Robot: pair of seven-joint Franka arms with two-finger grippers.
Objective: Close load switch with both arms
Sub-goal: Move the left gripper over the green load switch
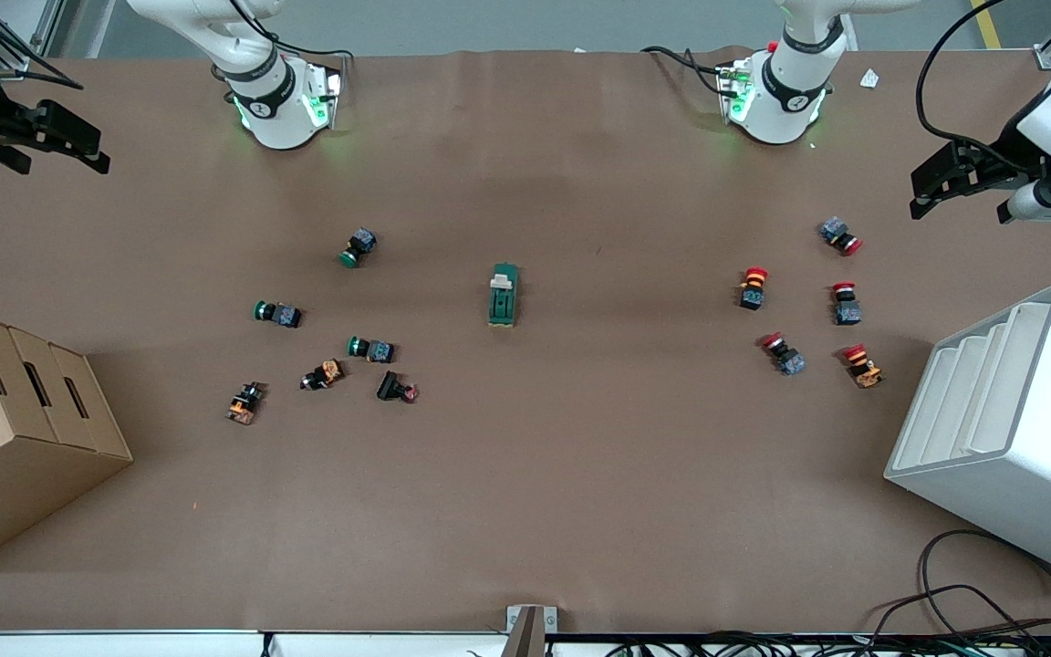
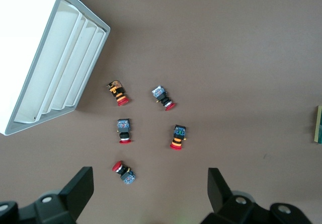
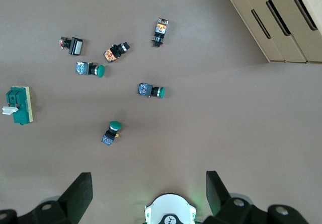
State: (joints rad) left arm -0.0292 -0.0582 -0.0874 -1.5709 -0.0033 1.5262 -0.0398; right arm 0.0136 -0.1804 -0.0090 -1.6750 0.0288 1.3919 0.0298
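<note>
The left claw (image 1: 963, 187) is spread wide and holds nothing, up over the tabletop (image 1: 580, 474) at 3 o'clock. The right claw (image 1: 46, 141) is wide and empty too, at 9 o'clock. The load switch (image 1: 503, 295) sits in the middle, touched by nothing.

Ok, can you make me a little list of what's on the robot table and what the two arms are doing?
load switch: load switch, mid-table, white lever on top, untouched
green-capped buttons: three, toward the right arm's end
red-capped buttons: five, toward the left arm's end
boxes: cardboard box, white bin
left gripper: left gripper, open, waiting over the table edge
right gripper: right gripper, open, waiting
</note>
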